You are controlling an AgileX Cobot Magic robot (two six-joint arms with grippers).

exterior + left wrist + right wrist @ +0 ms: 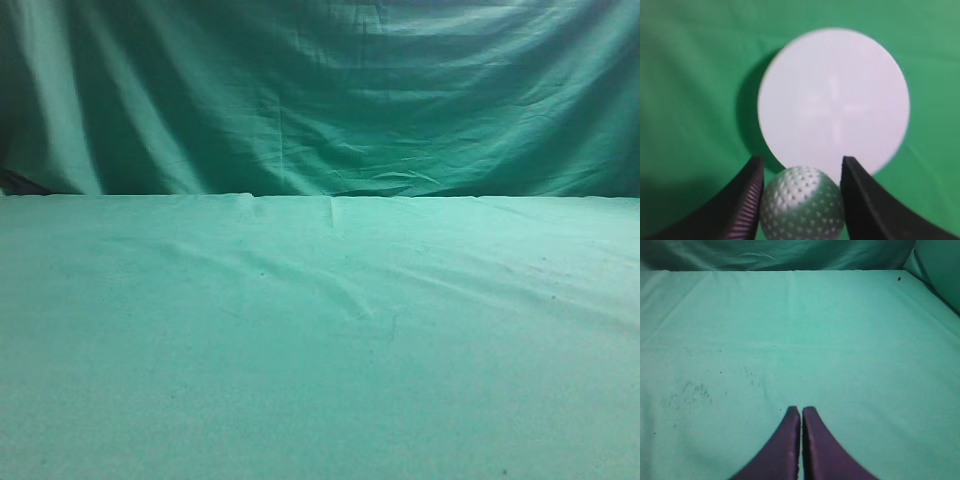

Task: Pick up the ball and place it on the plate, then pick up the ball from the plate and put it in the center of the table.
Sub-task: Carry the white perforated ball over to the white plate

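In the left wrist view my left gripper is shut on the ball, a small white dimpled sphere held between the two dark fingers. Below and beyond it lies the plate, a round white disc on the green cloth, and the ball hangs above its near edge. In the right wrist view my right gripper is shut and empty above the green table. The exterior view shows only the table; no gripper, ball or plate shows there.
The green backdrop curtain hangs behind the table's far edge. Small dark specks mark the cloth left of the right gripper. The table's right edge shows in the right wrist view.
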